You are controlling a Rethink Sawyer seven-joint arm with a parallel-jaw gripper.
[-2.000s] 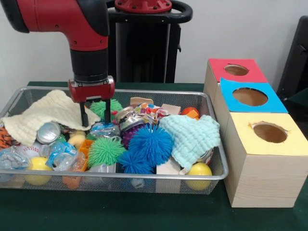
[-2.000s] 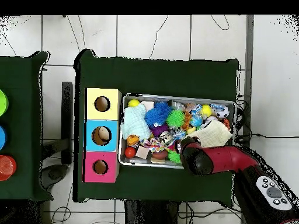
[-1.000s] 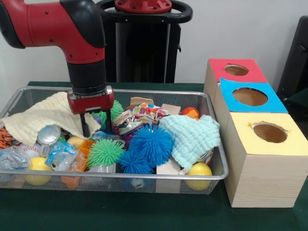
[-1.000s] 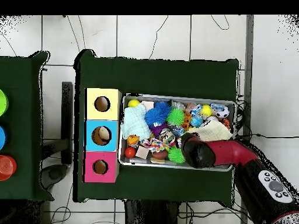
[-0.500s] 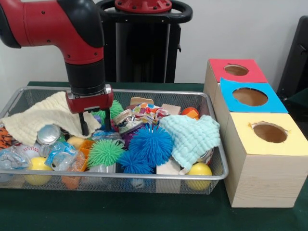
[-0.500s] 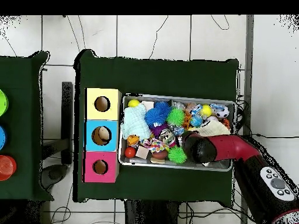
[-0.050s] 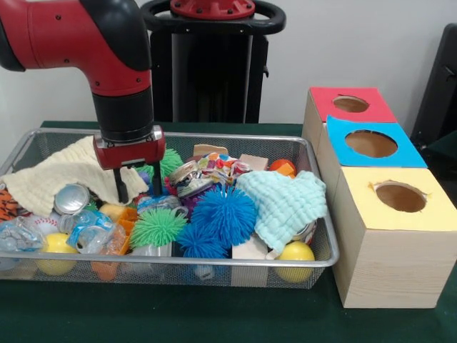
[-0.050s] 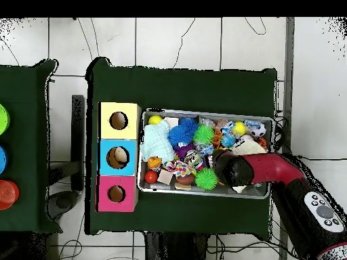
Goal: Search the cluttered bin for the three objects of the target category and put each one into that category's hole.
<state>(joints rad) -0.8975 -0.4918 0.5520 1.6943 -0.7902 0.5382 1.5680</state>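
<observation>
1. One wire bin holds the clutter: two blue spiky balls, two green spiky balls, two yellow balls and two cloths, cream and mint.
2. Three boxes stand right of the bin: red, blue and yellow, each with one hole.
3. The arm hangs vertical over the bin's left-centre; the gripper has its fingers widely parted, nothing held, tips down among the clutter beside the cream cloth.
</observation>
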